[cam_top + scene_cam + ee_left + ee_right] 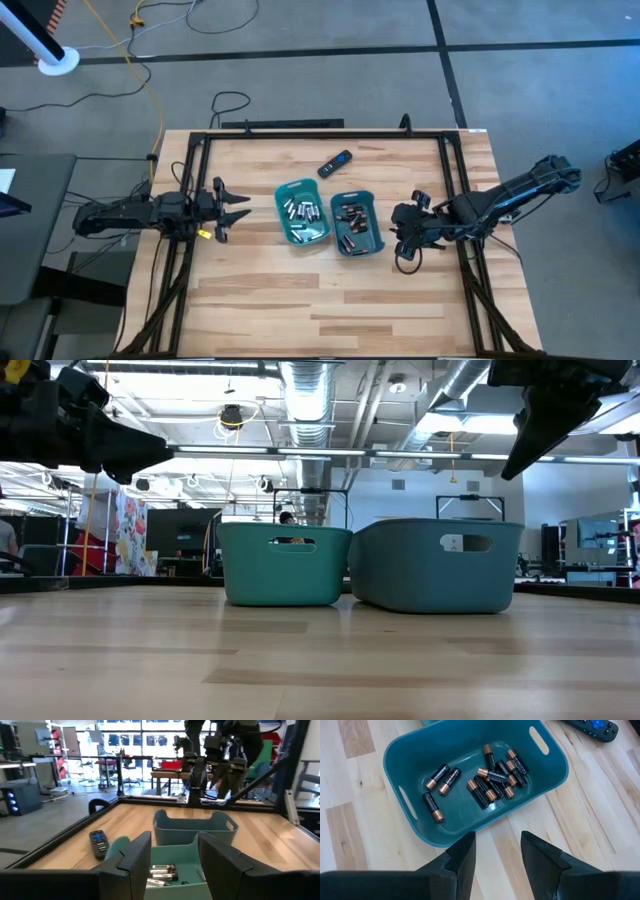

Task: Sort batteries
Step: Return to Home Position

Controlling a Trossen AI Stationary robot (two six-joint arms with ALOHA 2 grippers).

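Two teal trays stand side by side mid-table. The left tray (302, 212) holds several silvery-grey batteries (161, 874). The right tray (357, 222) holds several dark batteries with coppery ends (490, 777). My left gripper (232, 208) hovers to the left of the left tray, open and empty, pointing toward it. My right gripper (402, 232) hangs just to the right of the right tray, open and empty; its fingers (462, 857) stand above bare wood beside the tray's rim.
A black remote with a blue button (335, 163) lies on the table behind the trays. A black metal frame (320, 133) runs around the table's edges. Bare wood stretches across the table's near half.
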